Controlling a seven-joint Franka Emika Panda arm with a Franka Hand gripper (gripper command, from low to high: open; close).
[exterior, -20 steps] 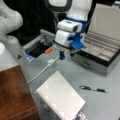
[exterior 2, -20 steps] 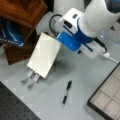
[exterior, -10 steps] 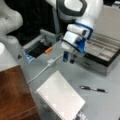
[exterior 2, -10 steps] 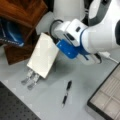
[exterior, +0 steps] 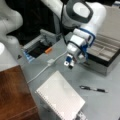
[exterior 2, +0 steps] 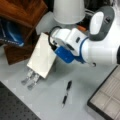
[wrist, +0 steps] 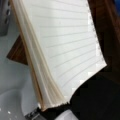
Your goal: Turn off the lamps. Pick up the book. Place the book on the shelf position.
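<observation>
The book (exterior: 60,97) (exterior 2: 41,56), white with a spiral edge, leans tilted on a metal stand (exterior 2: 30,78). In the wrist view its lined pages (wrist: 62,50) fill the frame from very close. My gripper (exterior: 69,64) hangs above the table just beyond the book's far edge, holding nothing I can see. In a front view the arm's body (exterior 2: 75,45) hides the fingers, right beside the book. The lamp shade (exterior 2: 68,11) stands at the back. Its cord (exterior: 40,72) and switch (exterior: 50,61) lie left of the gripper. The brown wooden shelf block (exterior: 15,95) (exterior 2: 22,10) sits beside the book.
A black pen (exterior: 93,89) (exterior 2: 66,93) lies on the table. A grey compartmented box (exterior: 107,52) (exterior 2: 107,100) stands behind the arm. An open grey tray (exterior: 37,47) holds an orange item (exterior: 48,50).
The arm has swung toward the book, and the gripper has come lower. The book, pen and switch have not moved.
</observation>
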